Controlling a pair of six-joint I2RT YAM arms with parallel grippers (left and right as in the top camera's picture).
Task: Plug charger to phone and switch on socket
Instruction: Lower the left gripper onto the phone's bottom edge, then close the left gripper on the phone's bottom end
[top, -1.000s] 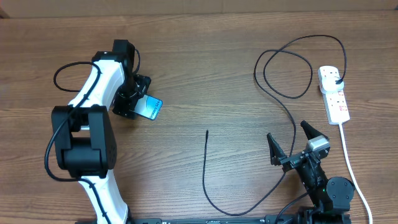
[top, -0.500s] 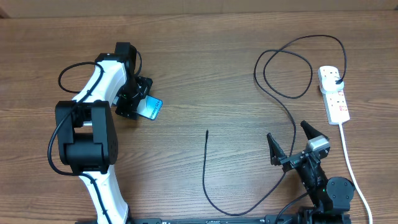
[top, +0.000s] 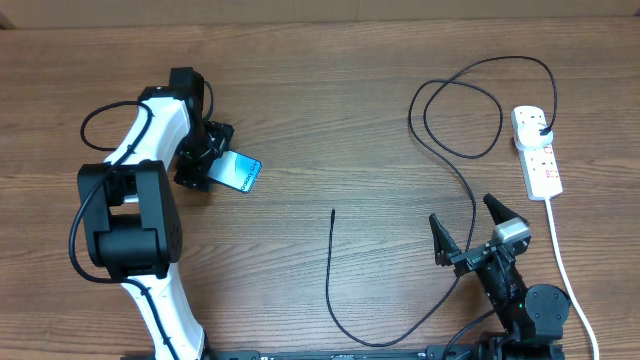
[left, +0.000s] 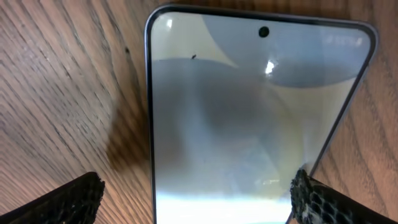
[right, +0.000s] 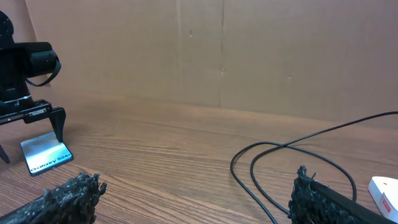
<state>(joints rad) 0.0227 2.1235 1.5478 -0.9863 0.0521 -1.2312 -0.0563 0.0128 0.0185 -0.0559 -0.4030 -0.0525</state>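
Zero steps looked done: both jaws gaped empty, left gripper (top: 220, 165) over the phone (top: 241, 174) at table left, right gripper (top: 465, 216) idle, charger (top: 331, 285) tip loose mid-table, socket (top: 538, 152) far right unswitched.

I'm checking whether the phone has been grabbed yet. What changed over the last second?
The left arm swayed a little right, then back left, so the open left pincer now sits slightly further left over the phone. Nothing was taken hold of or let go. The phone, the black cable, the power strip and the open right pincer stayed where they were.
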